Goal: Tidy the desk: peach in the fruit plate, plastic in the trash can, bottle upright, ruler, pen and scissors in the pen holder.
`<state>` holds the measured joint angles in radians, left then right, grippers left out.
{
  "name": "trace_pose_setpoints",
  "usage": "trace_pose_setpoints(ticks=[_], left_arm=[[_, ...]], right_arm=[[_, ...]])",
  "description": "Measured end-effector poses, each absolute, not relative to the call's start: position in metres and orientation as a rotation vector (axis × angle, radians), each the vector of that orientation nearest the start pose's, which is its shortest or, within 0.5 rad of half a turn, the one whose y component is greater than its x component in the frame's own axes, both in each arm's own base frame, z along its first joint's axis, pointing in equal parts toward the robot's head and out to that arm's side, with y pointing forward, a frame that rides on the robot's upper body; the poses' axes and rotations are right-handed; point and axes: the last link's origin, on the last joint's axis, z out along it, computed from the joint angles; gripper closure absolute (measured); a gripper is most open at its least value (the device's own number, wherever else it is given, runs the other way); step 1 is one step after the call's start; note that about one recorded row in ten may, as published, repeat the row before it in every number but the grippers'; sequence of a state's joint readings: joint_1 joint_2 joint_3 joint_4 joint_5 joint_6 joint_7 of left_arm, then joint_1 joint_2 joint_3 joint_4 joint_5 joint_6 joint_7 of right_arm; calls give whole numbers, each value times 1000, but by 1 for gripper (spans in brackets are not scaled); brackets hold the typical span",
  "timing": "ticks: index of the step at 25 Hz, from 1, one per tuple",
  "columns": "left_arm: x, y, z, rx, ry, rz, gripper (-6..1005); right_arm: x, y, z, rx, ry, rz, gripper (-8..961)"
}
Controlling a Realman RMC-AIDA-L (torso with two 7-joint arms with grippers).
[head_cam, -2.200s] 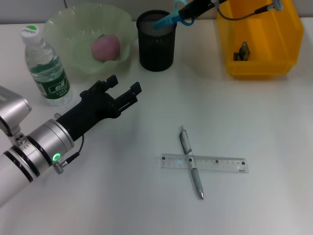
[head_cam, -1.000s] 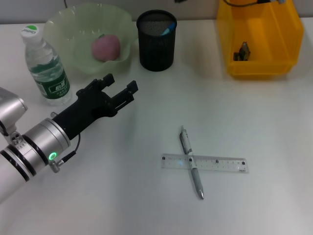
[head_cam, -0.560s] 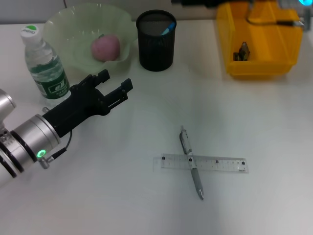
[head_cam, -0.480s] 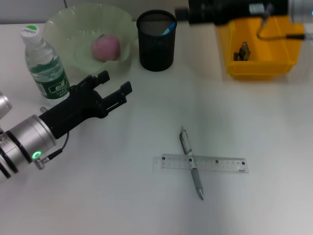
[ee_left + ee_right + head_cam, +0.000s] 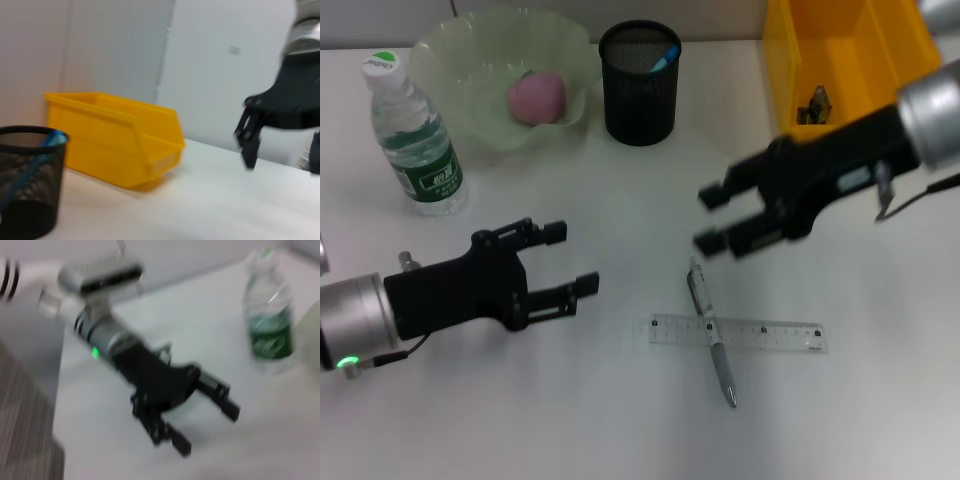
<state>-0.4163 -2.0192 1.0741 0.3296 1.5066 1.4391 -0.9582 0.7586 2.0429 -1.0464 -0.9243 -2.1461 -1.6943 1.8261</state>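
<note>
Two grippers are hovering over a white desk (image 5: 620, 420), neither one holding anything. The right gripper (image 5: 718, 218), reaching in from the right edge of the head view, is hanging at centre-right with its fingers (image 5: 711, 196) spread apart and empty. Just below those fingers, in the lower middle of the frame, the pen (image 5: 711, 333) is lying across the clear ruler (image 5: 770, 335), the two forming a cross flat on the desk. The pen's upper end is sitting just beneath the lower finger, apart from it and untouched.

The left gripper (image 5: 570, 258) is stretching in from the lower left, its fingers (image 5: 552, 233) likewise parted and gripping nothing, pointing toward the ruler's left end but staying well apart from it.

Along the top of the frame, the black mesh pen holder (image 5: 640, 85) is standing upright at upper centre with the blue-handled scissors (image 5: 663, 56) showing inside its rim. To its left, the peach (image 5: 536, 98) is resting in the pale green fruit plate (image 5: 460, 60). At the upper left, the bottle (image 5: 415, 138), with a white cap and green label, is standing upright. The yellow trash can (image 5: 840, 40) is occupying the upper right corner, a small dark item lying inside it.

The left wrist view is showing the pen holder (image 5: 30, 185), the trash can (image 5: 115, 137) and the right gripper (image 5: 250, 135) beyond them.
</note>
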Motion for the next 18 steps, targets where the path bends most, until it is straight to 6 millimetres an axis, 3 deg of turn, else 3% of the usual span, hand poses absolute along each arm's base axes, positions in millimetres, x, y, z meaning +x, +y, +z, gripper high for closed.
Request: trace_pose_setpoints(ticks=[10, 18], left_arm=[[-310, 270, -30, -2822, -472, -680, 200], [-308, 264, -26, -2892, -492, -679, 200]], right_arm=[[152, 353, -47, -3228, 282, -230, 338], [148, 349, -78, -3201, 95, -372, 343]])
